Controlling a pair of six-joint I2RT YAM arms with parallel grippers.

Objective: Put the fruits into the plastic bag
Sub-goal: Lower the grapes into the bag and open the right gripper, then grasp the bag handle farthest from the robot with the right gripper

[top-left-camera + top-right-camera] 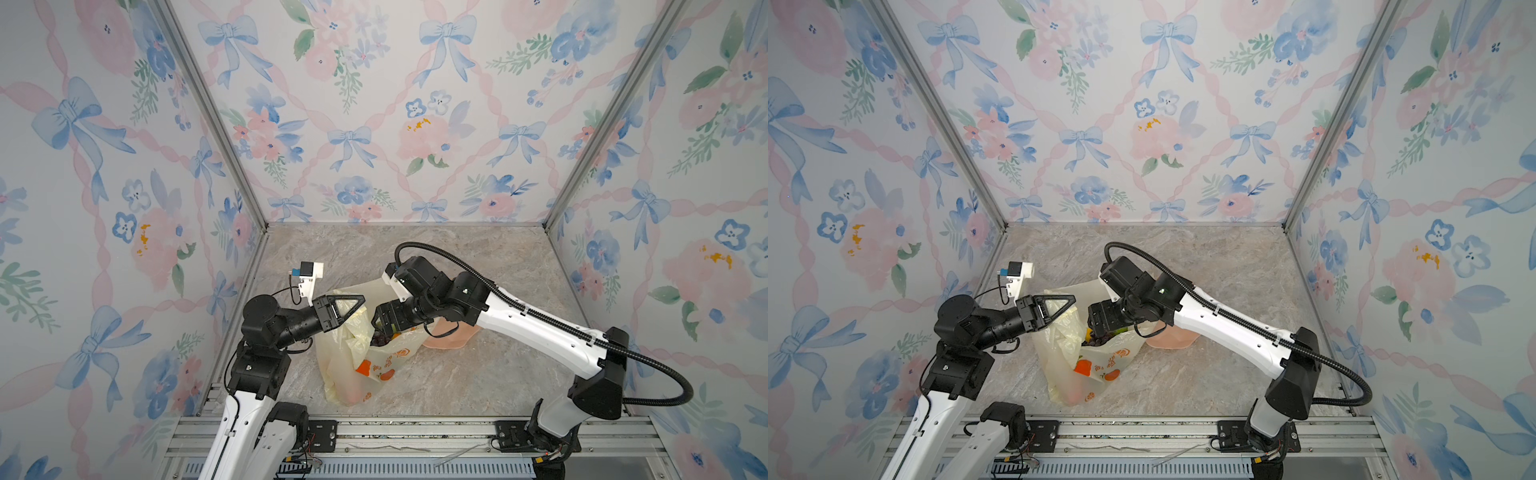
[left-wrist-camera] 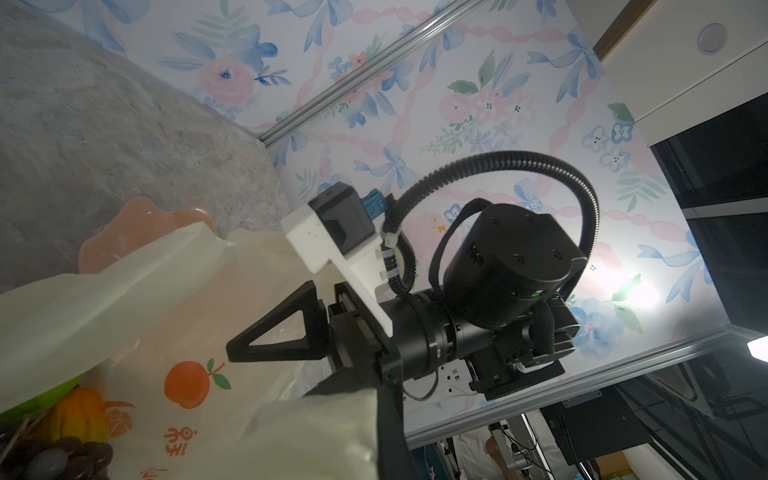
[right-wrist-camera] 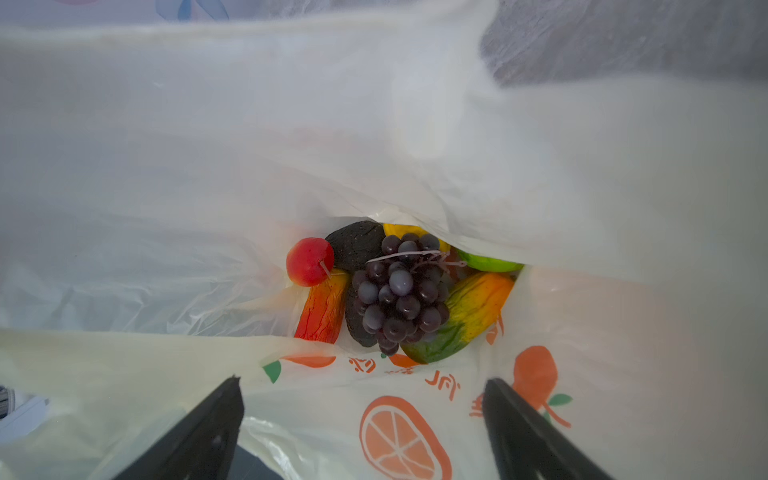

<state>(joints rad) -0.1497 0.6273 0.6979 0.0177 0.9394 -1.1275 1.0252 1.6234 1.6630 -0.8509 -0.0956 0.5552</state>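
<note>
Surface: grey marbled surface (image 1: 478, 257), boxed in by walls (image 1: 374, 124) papered with bows and flowers.
Plastic bag: the plastic bag (image 1: 345, 374) stands slumped close to the surface's front edge, a little left of its middle, with the mouth pulled open upward.
Fruits: the fruits (image 3: 409, 266) lie in a pile down inside the bag. In the right wrist view I make out the grape bunch (image 3: 390, 316) on top, a red round fruit (image 3: 309, 262), a dark rough-skinned piece (image 3: 357, 245), a red-orange mango (image 3: 324, 309), a green-orange oblong piece (image 3: 469, 316), a lime (image 3: 488, 263) and a sliver of lemon (image 3: 399, 230).
Left gripper: the left gripper (image 1: 360, 298) is fully closed on the bag's rim at its left side and holds it up. Pale plastic drapes over it in the left wrist view.
Right gripper: the right gripper (image 3: 361, 380) has its jaws spread wide with nothing between them, poised over the bag's mouth above the grapes.
Pink dish: the wavy-edged pink dish (image 2: 137, 224) sits just to the right of the bag, toward the middle of the surface. The part I can see is bare, and my right arm hides the rest.
Done: I judge the loading finished or nearly so, since I see no fruit outside the bag.
Left: check the hidden part of the dish, lift my right gripper clear, then let go of the rim.
</note>
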